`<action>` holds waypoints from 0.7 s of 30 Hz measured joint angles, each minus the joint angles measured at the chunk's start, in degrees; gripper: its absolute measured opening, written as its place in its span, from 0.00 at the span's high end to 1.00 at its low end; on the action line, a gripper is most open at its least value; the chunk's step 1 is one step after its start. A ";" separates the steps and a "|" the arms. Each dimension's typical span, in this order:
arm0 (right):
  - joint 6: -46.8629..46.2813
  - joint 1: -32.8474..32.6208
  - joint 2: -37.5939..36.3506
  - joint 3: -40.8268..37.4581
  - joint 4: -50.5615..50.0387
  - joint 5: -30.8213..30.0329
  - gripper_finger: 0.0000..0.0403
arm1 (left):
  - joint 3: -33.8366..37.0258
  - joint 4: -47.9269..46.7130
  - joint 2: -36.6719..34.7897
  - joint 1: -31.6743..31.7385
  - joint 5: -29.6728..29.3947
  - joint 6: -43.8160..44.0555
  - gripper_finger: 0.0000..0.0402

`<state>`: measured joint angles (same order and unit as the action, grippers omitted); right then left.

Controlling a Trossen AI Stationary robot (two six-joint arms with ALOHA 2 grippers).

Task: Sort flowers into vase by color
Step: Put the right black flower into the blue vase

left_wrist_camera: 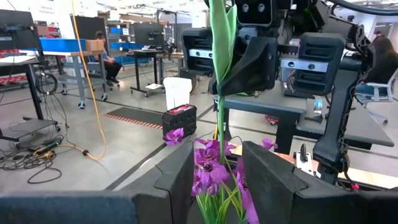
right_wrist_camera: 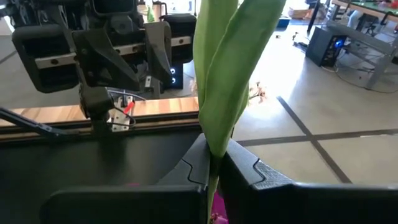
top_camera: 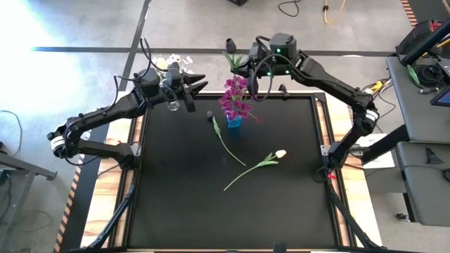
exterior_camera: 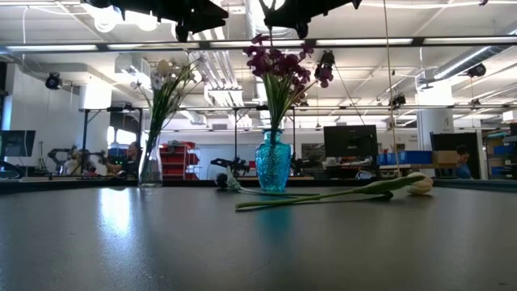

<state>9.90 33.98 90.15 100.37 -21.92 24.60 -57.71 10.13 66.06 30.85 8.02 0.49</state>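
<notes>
- Two vases stand at the mat's far edge: a blue vase of magenta sprays and a clear vase of white blossoms.
- Two flowers lie loose: a cream tulip and a dark-budded stem.
- The right gripper pinches a green-leafed stem above the magenta sprays; the high and wrist views show this grip.
- The left gripper hangs open and empty beside the clear vase.

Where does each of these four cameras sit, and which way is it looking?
High: overhead, straight down on the table; both arms show.
Low: table height, level across to the blue vase; grippers overhead.
Left wrist: on the left arm, facing the right gripper and its green stem.
Right wrist: right arm, same stem, left arm beyond.
Shared: stem.
</notes>
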 joint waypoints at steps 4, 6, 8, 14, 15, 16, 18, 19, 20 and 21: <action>-0.22 -0.12 -0.61 0.35 -0.03 -0.01 0.97 | 0.00 0.02 0.00 0.00 0.00 0.00 0.69; -0.90 -0.09 -1.77 0.85 -0.28 -0.09 0.97 | 0.00 0.02 0.00 0.00 -0.01 0.01 0.69; -0.29 -0.07 -3.50 1.28 -0.98 -0.68 0.97 | 0.00 0.07 0.00 0.00 -0.01 0.02 0.69; 4.82 1.10 -10.45 1.26 -7.50 -6.05 0.97 | 0.00 0.17 0.00 0.00 0.00 0.02 0.69; 5.51 1.79 -11.63 1.00 -8.91 -6.71 0.97 | 0.00 0.17 0.00 0.00 0.01 0.02 0.69; 5.80 2.71 -12.73 0.52 -10.23 -6.91 0.97 | 0.00 0.19 0.00 0.00 0.01 0.02 0.69; 5.75 4.62 -15.03 -1.43 -11.66 -7.13 0.97 | 0.00 0.22 0.00 0.00 0.01 0.02 0.69; 5.77 5.56 -16.34 -3.14 -11.62 -7.18 0.97 | 0.00 0.24 0.00 0.00 0.01 0.02 0.69; 5.84 6.51 -17.69 -5.23 -11.45 -7.05 0.97 | 0.00 0.30 0.00 0.00 0.01 0.04 0.69; 5.94 7.34 -19.10 -7.67 -10.57 -6.85 0.97 | 0.00 0.35 -0.01 0.00 0.01 0.04 0.69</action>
<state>15.85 41.33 71.05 92.70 -32.49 17.75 -57.71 10.48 66.05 30.85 8.03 0.54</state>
